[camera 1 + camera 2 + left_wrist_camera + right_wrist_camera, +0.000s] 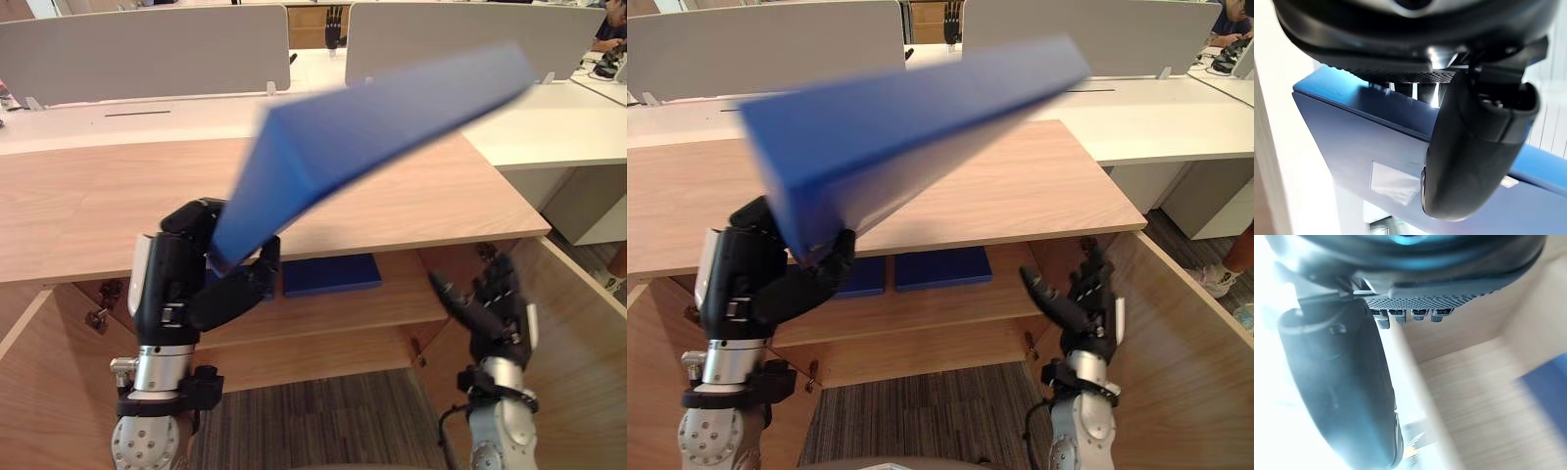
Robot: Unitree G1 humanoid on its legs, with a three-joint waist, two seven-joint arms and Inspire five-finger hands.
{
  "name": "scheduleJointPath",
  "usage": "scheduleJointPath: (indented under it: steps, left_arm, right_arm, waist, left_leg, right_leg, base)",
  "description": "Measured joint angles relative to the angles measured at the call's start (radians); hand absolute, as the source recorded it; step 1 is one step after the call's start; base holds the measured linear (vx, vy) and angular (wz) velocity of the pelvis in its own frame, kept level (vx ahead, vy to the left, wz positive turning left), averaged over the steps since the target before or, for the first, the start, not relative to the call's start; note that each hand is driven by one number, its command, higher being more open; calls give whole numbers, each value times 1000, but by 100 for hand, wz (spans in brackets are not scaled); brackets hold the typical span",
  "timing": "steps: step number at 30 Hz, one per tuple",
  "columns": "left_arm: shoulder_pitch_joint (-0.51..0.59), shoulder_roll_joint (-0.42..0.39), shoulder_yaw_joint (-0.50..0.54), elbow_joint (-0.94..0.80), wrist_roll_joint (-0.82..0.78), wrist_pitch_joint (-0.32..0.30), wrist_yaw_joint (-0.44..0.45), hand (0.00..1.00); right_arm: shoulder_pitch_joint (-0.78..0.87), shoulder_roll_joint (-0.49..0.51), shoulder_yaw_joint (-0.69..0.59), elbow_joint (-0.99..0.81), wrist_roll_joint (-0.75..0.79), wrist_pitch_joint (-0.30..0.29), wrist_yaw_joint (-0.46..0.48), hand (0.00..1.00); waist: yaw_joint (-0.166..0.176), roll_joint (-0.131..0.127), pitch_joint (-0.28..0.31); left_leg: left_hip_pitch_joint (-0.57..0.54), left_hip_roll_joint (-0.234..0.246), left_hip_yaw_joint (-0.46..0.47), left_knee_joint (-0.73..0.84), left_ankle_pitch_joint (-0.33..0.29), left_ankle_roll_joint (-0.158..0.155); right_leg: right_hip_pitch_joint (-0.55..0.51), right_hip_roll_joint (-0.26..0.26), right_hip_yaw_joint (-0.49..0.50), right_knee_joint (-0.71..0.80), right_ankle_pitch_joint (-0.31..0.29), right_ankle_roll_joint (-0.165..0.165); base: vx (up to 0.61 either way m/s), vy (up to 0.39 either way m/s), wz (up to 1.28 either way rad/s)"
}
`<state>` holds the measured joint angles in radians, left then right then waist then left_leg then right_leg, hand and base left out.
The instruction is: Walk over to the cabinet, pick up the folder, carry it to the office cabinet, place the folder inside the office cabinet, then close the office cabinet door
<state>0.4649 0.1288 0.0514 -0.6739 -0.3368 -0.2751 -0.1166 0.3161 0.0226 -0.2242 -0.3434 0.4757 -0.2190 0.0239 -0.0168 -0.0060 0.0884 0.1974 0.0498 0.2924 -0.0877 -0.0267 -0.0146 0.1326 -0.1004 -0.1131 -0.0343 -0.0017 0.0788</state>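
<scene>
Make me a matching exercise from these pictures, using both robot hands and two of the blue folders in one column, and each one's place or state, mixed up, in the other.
Things:
1. left hand
2. right hand
3. raised folder
4. spare folder

States:
A. lies flat on the cabinet shelf
B. open, holding nothing
C. tilted in the air above the cabinet top
D. shut on a folder's lower end

Pairs: 1-D, 2-B, 3-C, 4-A.
</scene>
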Motion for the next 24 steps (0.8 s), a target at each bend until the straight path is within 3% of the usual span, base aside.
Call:
scheduleJointPath:
  steps: [5, 8, 16, 17, 24]
  left_arm:
    - [34, -1, -1, 1, -167, 48, -81, 0]
    - [36, 23, -23, 7, -234, 77, -133, 0]
    - [34, 147, -94, 93, -383, 119, -217, 0]
    - [36, 156, -97, 101, -395, 122, -217, 0]
    - [72, 250, -100, 160, -494, 141, -215, 0]
  right_arm:
    - [-84, -60, 30, -105, 89, -34, 65, 100]
    - [-161, -155, 102, -109, 93, -39, 97, 100]
    - [-328, -382, 287, -31, 90, -34, 177, 100]
    - [-337, -399, 299, -15, 90, -33, 177, 0]
    - [-390, -571, 411, 78, 90, -13, 180, 0]
  waist:
    - [-1, 0, 0]
    - [0, 0, 0]
    - [5, 1, 0]
    - [6, 1, 0]
    - [18, 3, -1]
  left_leg:
    - [-5, 0, 3, 0, -1, 1]
    - [-5, 1, 3, 0, -1, 1]
    - [-4, 2, -2, 8, -2, 2]
    - [-4, 2, -2, 9, -2, 2]
    - [-6, 1, -6, 11, 0, 3]
  right_leg:
    - [-7, 0, 3, 0, 0, 0]
    - [-7, 1, 3, 0, 0, 0]
    - [-4, -1, -1, 14, 1, 2]
    - [-4, -1, -1, 15, 1, 2]
    - [-3, -2, -5, 15, 1, 2]
  base:
    - [-15, -26, -2]
    - [-23, -36, 0]
    - [-25, -27, 2]
    - [0, 0, 0]
    - [0, 0, 1]
